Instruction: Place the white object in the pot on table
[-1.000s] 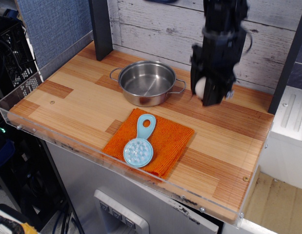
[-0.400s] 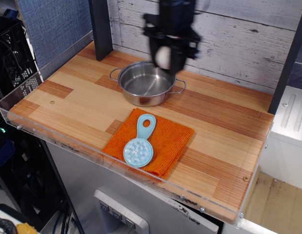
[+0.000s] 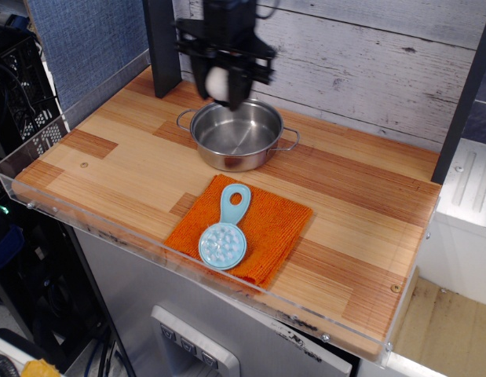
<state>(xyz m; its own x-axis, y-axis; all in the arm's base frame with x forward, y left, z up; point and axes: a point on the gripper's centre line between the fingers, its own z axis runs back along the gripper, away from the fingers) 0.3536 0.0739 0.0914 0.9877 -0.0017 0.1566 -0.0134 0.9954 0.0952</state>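
Observation:
The shiny steel pot (image 3: 236,134) with two wire loop handles stands on the wooden table (image 3: 117,169) near the back, and its inside looks empty. My black gripper (image 3: 221,85) hangs above the pot's back left rim. It is shut on the white object (image 3: 218,81), a small rounded white plush held between the fingers. Its black band and orange bit do not show. The plush is in the air, above the rim and apart from the pot.
An orange cloth (image 3: 270,228) lies in front of the pot with a light-blue round brush (image 3: 224,235) on it. A dark post (image 3: 162,47) stands at the back left. A clear acrylic rim (image 3: 148,243) runs along the table's edge. A wooden plank wall is behind.
My gripper has carried the white plush leftwards from right of the pot, across it, to above its back left rim. The pot, cloth and brush have not moved.

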